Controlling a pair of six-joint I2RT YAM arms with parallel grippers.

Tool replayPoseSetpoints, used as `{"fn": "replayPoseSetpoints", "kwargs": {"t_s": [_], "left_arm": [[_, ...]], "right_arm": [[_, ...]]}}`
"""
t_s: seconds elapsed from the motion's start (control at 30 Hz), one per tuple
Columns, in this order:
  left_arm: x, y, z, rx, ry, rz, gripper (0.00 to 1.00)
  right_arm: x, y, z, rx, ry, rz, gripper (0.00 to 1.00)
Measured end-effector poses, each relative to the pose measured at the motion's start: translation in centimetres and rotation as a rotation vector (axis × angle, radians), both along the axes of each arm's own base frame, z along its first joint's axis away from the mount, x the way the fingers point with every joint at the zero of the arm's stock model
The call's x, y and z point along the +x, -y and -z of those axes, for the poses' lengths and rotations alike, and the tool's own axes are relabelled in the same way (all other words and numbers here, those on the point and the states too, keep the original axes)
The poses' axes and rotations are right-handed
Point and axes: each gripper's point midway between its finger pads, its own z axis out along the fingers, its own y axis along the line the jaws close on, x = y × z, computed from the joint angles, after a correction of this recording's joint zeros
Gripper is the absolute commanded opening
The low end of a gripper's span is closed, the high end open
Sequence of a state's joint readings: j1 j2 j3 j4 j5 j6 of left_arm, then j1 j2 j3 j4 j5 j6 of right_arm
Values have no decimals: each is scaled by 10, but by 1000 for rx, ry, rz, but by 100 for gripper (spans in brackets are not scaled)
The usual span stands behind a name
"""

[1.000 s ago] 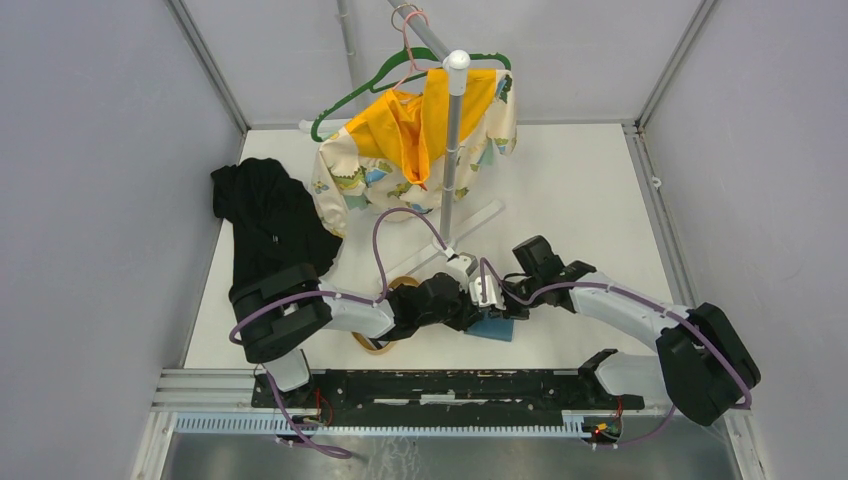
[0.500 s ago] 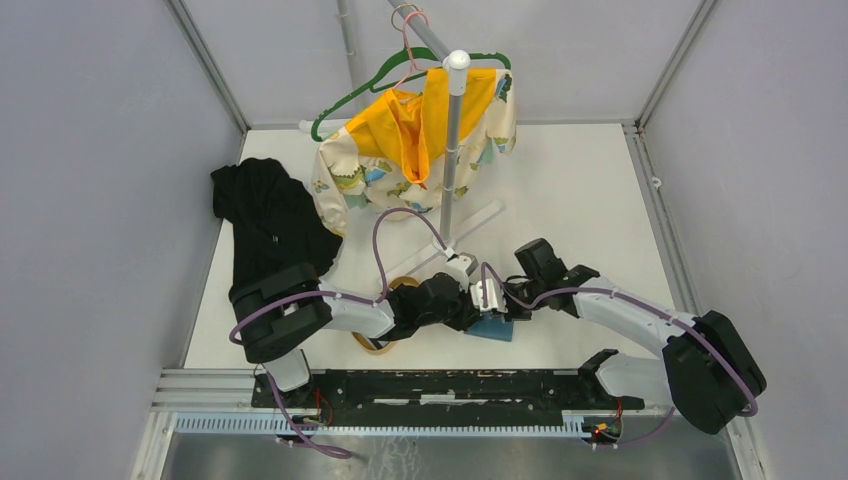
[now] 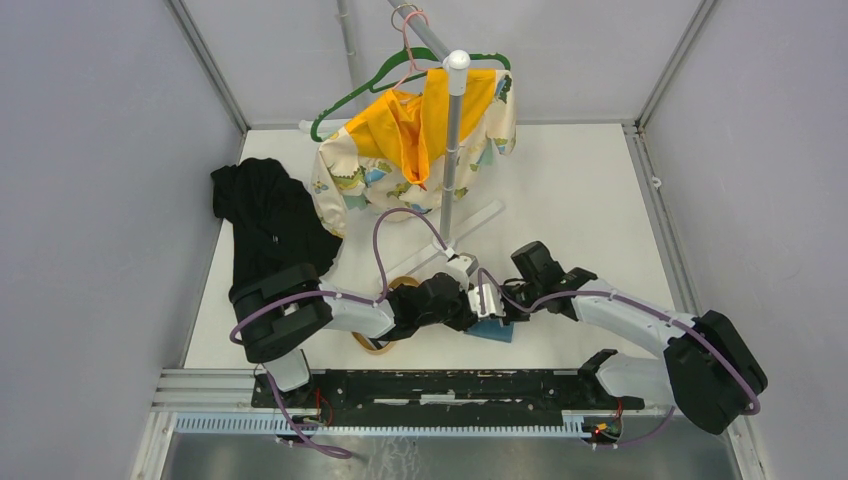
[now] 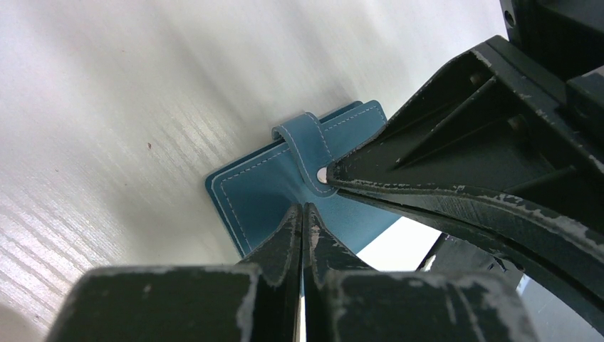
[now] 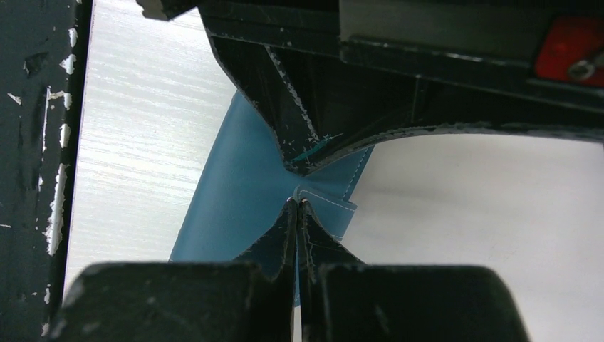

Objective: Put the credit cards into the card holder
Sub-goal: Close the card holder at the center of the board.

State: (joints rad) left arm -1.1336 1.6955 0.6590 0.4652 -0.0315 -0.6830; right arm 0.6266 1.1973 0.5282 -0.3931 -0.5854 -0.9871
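Both arms reach across the white tabletop (image 3: 590,200) and meet at lower centre of the top view. The left gripper (image 4: 303,210) and right gripper (image 5: 297,206) are each clenched. Their tips touch the small flat teal-blue card holder (image 4: 263,182) lying there, and the right tip sits at its little stitched tab (image 4: 303,146). I cannot tell whether the left gripper also pinches the holder.

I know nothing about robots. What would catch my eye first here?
A bright yellow patterned shirt hangs on a stand at the back, with a black cloth heaped to its left. Near the front, the left arm and right arm meet over a small teal card holder, jaws shut.
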Motion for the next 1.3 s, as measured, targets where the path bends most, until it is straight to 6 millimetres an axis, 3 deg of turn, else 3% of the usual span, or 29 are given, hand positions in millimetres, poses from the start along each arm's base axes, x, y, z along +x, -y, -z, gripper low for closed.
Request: {"fn": "replayPoseSetpoints", "kwargs": {"t_s": [0.8,1.3], "left_arm": [[-2,3,1,-9,-7,14,2],[-2,4,0,-19,-26,-1,2]], "right_arm": [[-12,2,4,-57,206,-208,0],[-14,4,6,-66,278,-246,0]]}}
